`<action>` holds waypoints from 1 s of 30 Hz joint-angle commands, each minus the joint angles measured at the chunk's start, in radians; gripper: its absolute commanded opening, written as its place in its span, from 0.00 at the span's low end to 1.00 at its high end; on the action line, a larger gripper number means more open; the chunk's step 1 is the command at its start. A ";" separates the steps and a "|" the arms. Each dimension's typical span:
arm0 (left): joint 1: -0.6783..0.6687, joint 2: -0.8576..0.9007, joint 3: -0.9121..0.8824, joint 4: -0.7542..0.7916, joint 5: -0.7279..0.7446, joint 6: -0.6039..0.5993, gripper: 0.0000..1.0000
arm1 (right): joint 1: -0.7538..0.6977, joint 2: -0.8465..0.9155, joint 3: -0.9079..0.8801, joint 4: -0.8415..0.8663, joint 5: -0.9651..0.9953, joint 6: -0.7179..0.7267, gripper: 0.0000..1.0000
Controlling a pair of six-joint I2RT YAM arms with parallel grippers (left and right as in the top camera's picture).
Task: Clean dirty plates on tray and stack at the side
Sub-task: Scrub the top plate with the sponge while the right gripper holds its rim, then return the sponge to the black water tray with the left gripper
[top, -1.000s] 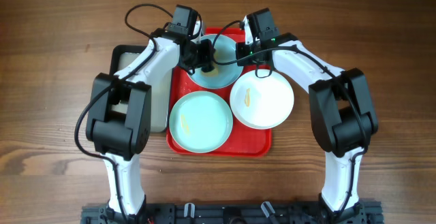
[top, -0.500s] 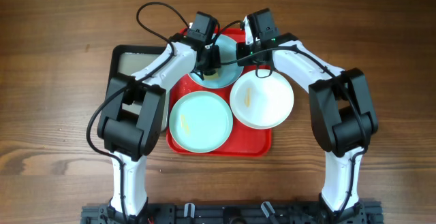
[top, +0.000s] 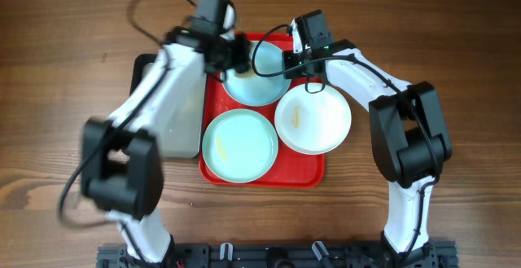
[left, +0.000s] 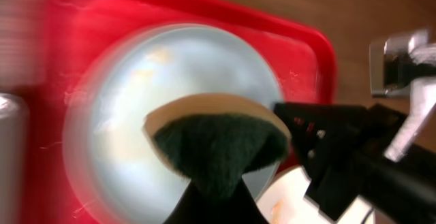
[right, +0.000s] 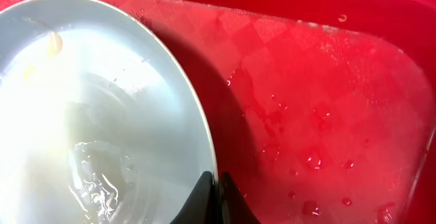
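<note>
The red tray (top: 313, 166) holds three plates. The back mint-blue plate (top: 259, 82) is tilted, and my right gripper (top: 287, 63) is shut on its right rim; in the right wrist view (right: 218, 191) the fingers pinch the edge of the wet plate (right: 88, 115). My left gripper (top: 234, 56) is shut on a green and tan sponge (left: 218, 142), held over this plate (left: 122, 129), which shows faint yellowish smears. A second mint-blue plate (top: 238, 144) lies front left. The white plate (top: 313, 119) with a yellow smear lies at the right.
A grey tray with a black rim (top: 175, 129) lies left of the red tray, partly under my left arm. Water drops lie on the red tray floor (right: 327, 115). Wooden table surrounds both trays.
My left arm has swung left and back with the sponge, off the middle of the back plate toward its left rim; it is blurred with motion. The right gripper has not moved.
</note>
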 commanded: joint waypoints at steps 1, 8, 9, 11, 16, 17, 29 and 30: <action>0.042 -0.085 0.018 -0.175 -0.390 -0.002 0.04 | 0.008 -0.002 -0.002 0.001 -0.017 -0.010 0.04; 0.171 -0.081 -0.098 -0.285 -0.523 0.021 0.08 | 0.008 -0.002 -0.002 0.002 -0.016 -0.010 0.04; 0.184 -0.081 -0.116 -0.273 -0.520 0.021 0.08 | 0.008 -0.002 -0.002 0.002 -0.016 -0.010 0.04; 0.206 -0.081 -0.174 -0.224 -0.473 0.076 0.08 | 0.008 -0.002 -0.002 0.002 -0.017 -0.009 0.04; 0.240 -0.081 -0.364 -0.008 -0.419 0.209 0.15 | 0.008 -0.002 -0.002 0.002 -0.017 -0.009 0.04; 0.252 -0.081 -0.389 0.021 -0.418 0.209 0.15 | 0.008 -0.002 -0.002 0.002 -0.017 -0.010 0.04; 0.307 -0.137 -0.441 0.083 -0.354 0.113 0.79 | 0.008 -0.002 -0.002 -0.026 -0.016 -0.043 0.10; 0.307 -0.178 -0.440 0.096 -0.354 0.103 0.80 | 0.008 -0.002 -0.002 -0.036 -0.013 -0.066 0.12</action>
